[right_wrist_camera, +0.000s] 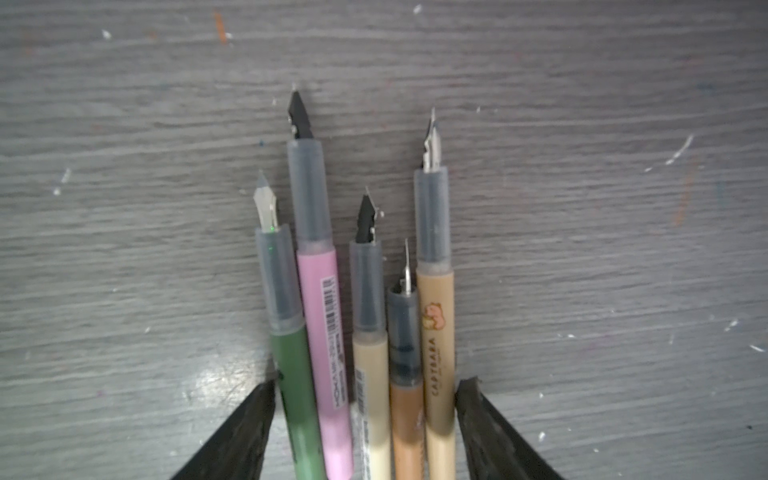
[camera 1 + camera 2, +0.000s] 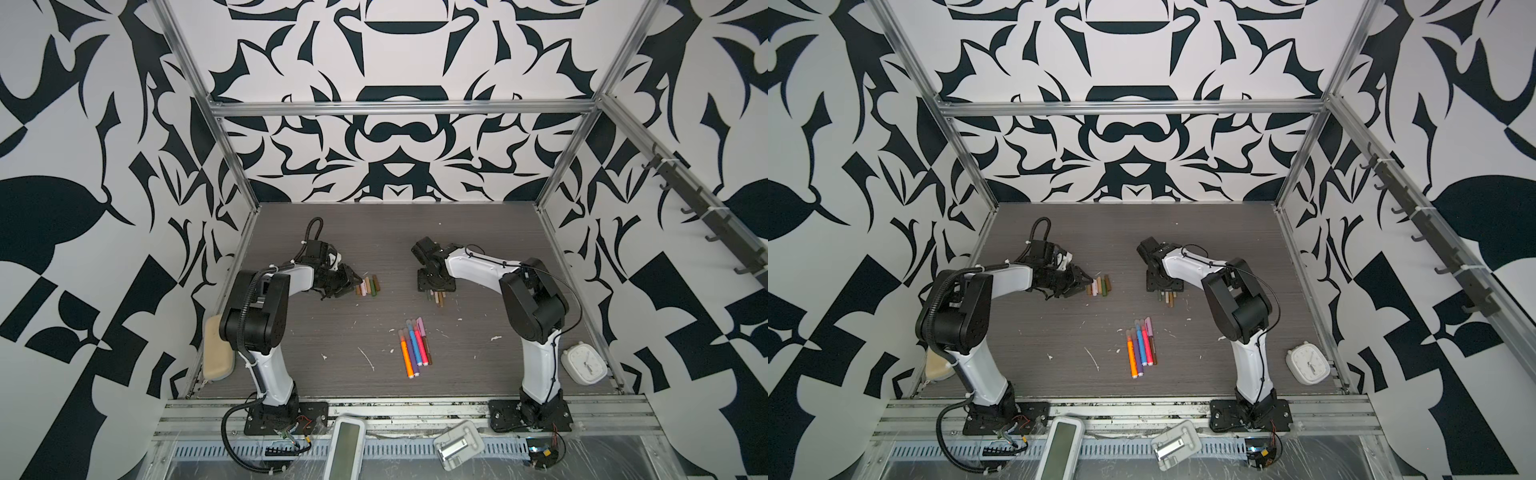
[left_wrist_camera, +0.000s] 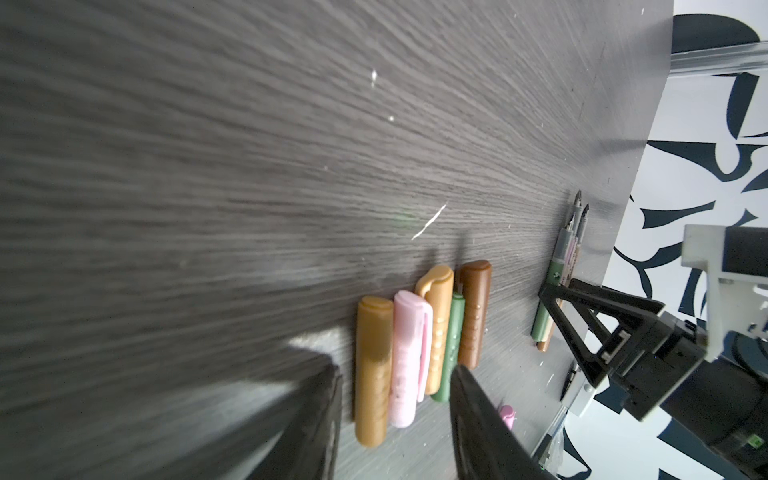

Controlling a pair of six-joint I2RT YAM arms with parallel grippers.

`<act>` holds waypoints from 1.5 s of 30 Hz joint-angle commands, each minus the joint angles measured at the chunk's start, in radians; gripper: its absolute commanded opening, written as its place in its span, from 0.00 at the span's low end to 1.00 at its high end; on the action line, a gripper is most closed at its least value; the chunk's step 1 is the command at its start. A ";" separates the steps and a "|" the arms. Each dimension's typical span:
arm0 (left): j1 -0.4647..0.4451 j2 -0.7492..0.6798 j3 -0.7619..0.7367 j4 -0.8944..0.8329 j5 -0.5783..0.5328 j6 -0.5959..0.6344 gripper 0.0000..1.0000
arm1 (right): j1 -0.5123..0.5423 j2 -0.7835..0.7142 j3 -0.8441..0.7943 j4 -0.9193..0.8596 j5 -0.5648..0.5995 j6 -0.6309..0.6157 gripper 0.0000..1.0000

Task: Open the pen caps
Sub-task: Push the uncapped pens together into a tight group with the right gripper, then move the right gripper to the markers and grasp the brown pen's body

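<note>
We see five pen caps (image 3: 434,332) off their pens. They lie flat, packed side by side in a short row on the grey tabletop (image 2: 374,232): ochre, pink, tan, green, brown. In both top views the row sits left of the middle, just beside the left claw (image 2: 351,284). That claw's jaws stand partly apart and we see nothing gripped in them. In the left wrist view one finger (image 3: 328,399) ends just beside the ochre cap, and the other just beside the near end of the green one.

To the right, well apart from the caps, five uncapped pens (image 1: 368,332) lie together on the tabletop. Their nibs are bare and all point the same way. They are green, pink, cream, brown and tan, each with a clear grip section. The right claw (image 1: 365,384) stands over their rear halves. Its jaws are wide and straddle the whole bundle. One tip is hard by the green pen and the other hard by the tan one, so close that we cannot tell whether they touch.

Nearer the front, between the two arms, a cluster of coloured markers (image 2: 414,347) lies side by side, with orange, purple, blue and pink among them. A white clock (image 2: 582,365) sits near the front right corner.
</note>
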 commanded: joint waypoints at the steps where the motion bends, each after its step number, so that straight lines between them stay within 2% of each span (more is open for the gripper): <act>1: 0.002 0.038 0.001 -0.043 -0.025 0.004 0.46 | -0.005 0.004 -0.028 -0.039 0.003 0.009 0.72; 14: 0.002 0.037 0.002 -0.044 -0.025 0.004 0.46 | -0.005 0.004 -0.028 -0.040 0.007 0.010 0.71; 24: 0.002 0.038 0.001 -0.044 -0.026 0.004 0.46 | -0.007 0.003 -0.027 -0.042 0.004 0.007 0.79; 29: 0.002 0.038 0.002 -0.045 -0.025 0.004 0.46 | -0.007 -0.011 -0.028 -0.027 0.001 -0.014 0.90; 31: 0.002 0.032 -0.003 -0.042 -0.028 0.005 0.45 | -0.006 -0.035 -0.035 -0.010 -0.044 -0.039 0.92; 40: 0.002 0.012 -0.019 -0.028 -0.031 0.004 0.45 | 0.030 -0.247 -0.087 -0.058 -0.018 -0.099 0.93; 42: 0.002 0.007 -0.022 -0.025 -0.033 0.004 0.45 | 0.063 -0.328 -0.138 -0.068 0.022 -0.099 0.91; 45: 0.002 0.001 -0.027 -0.022 -0.036 0.004 0.45 | 0.132 -0.445 -0.260 -0.065 0.012 -0.051 0.85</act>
